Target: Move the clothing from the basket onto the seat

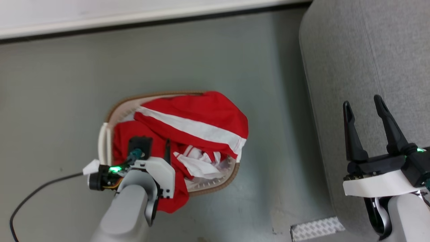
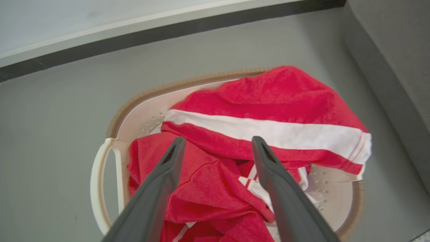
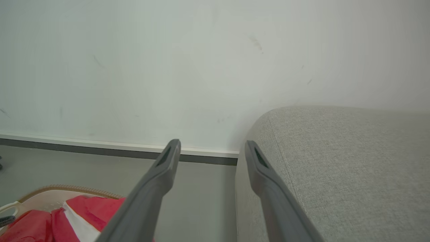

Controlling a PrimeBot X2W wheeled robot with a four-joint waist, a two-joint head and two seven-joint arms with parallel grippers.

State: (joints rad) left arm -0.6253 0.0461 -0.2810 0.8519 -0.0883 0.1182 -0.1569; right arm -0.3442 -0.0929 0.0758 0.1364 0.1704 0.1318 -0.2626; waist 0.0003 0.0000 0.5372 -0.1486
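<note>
The cream basket (image 1: 151, 96) with a brown rim stands on the grey floor, heaped with red and white striped clothing (image 1: 201, 114) that spills over its right and near rims. My left gripper (image 1: 163, 149) hangs over the basket's near left part, pointing down. In the left wrist view its open gripper (image 2: 216, 143) hovers just above the clothing (image 2: 268, 97) with nothing between the fingers; the basket (image 2: 141, 101) shows around the fabric. My right gripper (image 1: 362, 101) is open and empty over the grey seat's (image 1: 369, 50) left edge. The right wrist view shows that gripper (image 3: 212, 144), the seat (image 3: 336, 151) and the basket (image 3: 50, 190).
A white wall with a dark baseboard (image 1: 134, 23) runs behind the basket. A black cable (image 1: 40, 191) hangs from my left gripper's wrist above the floor at the lower left. A white textured strip (image 1: 315, 228) lies on the floor by the seat's near corner. Bare floor separates basket and seat.
</note>
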